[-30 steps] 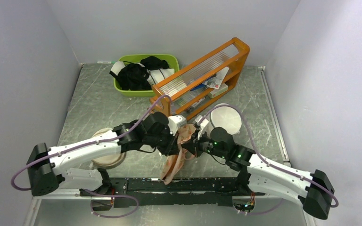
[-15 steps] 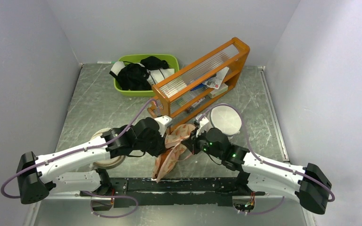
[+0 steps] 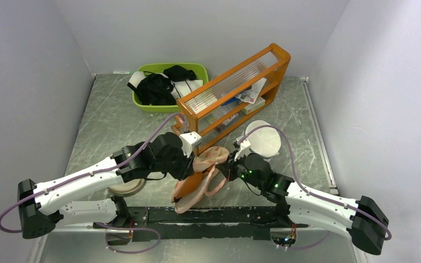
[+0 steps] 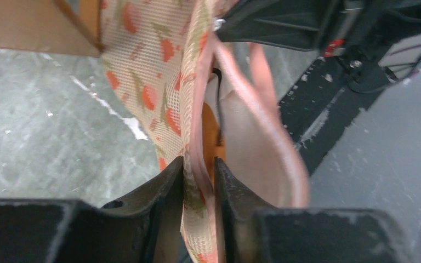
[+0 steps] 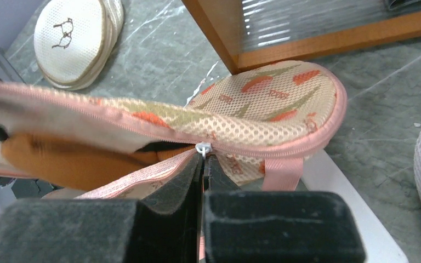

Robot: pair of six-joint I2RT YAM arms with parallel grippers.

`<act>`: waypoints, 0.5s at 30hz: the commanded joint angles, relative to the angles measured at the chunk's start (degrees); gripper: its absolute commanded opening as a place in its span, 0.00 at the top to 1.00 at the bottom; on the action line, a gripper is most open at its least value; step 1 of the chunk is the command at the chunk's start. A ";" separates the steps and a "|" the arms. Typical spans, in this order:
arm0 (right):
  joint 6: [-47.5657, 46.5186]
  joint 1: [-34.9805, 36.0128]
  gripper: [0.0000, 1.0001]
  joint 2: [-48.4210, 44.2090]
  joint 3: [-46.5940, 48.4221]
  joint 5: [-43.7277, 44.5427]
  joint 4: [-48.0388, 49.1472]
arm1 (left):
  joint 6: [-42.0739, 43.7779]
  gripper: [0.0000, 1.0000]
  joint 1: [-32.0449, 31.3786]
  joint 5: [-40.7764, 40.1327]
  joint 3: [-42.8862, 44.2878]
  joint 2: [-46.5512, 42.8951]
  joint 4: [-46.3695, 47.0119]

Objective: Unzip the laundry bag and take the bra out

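Surface: grey marbled table [image 3: 115,126] enclosed by pale walls, both arms reaching in from the near edge.
Laundry bag: the laundry bag [image 3: 211,160] is held off the table at front centre between the two grippers, just in front of the orange rack [image 3: 235,82]. Its zipper is partly undone, the mouth gapes, and one flap droops toward the near edge.
Bra: the bra [image 5: 60,159] shows as orange padding in the open gap and lies inside the bag.
Left gripper: the left gripper [image 4: 198,164] has its jaws narrow but opening around the bag's pink zipper rim [image 4: 194,109].
Right gripper: the right gripper [image 5: 204,161] has its jaws pressed together on the small white zipper pull [image 5: 202,148] at the end of the opened stretch.
Back left: green bin [image 3: 197,68] holding black clothes [image 3: 153,87].
Left of the bag: round beige pouch [image 5: 79,38] flat on the table, partly under the left arm in the top view.
Right of the bag: white mesh bag [image 3: 263,139] standing near the rack.
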 commanded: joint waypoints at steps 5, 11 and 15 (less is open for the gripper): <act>2.23 -0.26 1.00 0.79 -0.34 -4.69 4.83 | -4.22 0.09 -0.12 12.51 -4.48 1.02 12.49; 3.15 -0.24 1.00 -0.28 0.07 -5.74 4.35 | -5.87 0.00 -4.72 3.18 -2.00 5.67 17.62; 3.56 -0.23 1.00 -0.76 0.15 -5.67 3.98 | -5.76 0.03 -11.42 -10.96 2.83 13.35 14.90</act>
